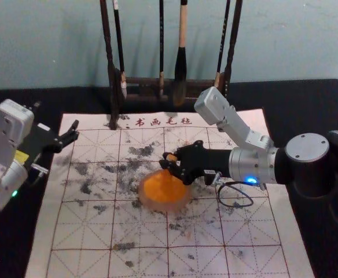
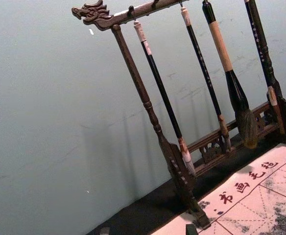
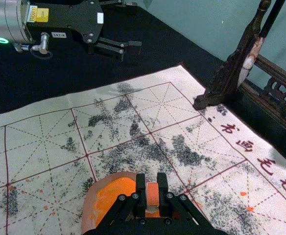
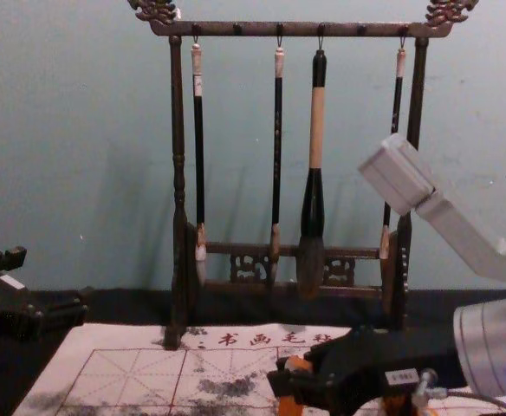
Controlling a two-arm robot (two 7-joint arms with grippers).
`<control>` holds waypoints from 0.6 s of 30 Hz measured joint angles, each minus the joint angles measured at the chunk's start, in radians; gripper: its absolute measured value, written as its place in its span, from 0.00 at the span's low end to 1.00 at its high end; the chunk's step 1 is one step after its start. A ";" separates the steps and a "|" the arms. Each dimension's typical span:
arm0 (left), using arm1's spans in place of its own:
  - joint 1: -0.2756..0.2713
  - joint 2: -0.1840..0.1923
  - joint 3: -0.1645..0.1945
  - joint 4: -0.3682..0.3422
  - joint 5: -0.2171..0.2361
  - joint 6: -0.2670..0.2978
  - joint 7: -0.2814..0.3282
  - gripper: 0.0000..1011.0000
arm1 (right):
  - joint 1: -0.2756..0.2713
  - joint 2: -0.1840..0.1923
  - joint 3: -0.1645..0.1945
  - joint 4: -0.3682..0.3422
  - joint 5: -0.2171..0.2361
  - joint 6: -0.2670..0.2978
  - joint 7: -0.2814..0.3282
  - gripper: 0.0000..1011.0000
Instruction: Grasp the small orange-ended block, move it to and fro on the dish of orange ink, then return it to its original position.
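"Near side, toward the counter's point(image 1: 319, 104) front edge?"
"Dish of orange ink point(image 1: 164, 192), mid-mat point(image 1: 253, 231). It may slide, so I'd press lightly, strokes short and level, turning short of the rim."

"Next out?"
"My right pincer point(image 3: 152, 183), in from the counter's right edge, narrow, gripping the small block point(image 3: 153, 197) over the dish's far part. Ink contact: can't tell. I'd lower gently until it meets ink, grip firm, block square, then go to and fro."

"Left pincer point(image 3: 132, 25)?"
"Wide, empty, parked toward the left edge."

"Farthest?"
"Brush rack point(image 4: 298, 29), toward the back edge. I'd keep strokes well short of it."
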 joint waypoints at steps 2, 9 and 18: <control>0.000 0.000 0.000 0.000 0.000 0.000 0.000 0.99 | -0.002 0.001 0.001 -0.003 0.000 0.000 0.000 0.11; 0.000 0.000 0.000 0.000 0.000 0.000 0.000 0.99 | -0.009 0.009 0.013 -0.029 0.010 0.008 0.001 0.11; 0.000 0.000 0.000 0.000 0.000 0.000 0.000 0.99 | -0.047 0.060 0.082 -0.149 0.087 0.080 -0.029 0.11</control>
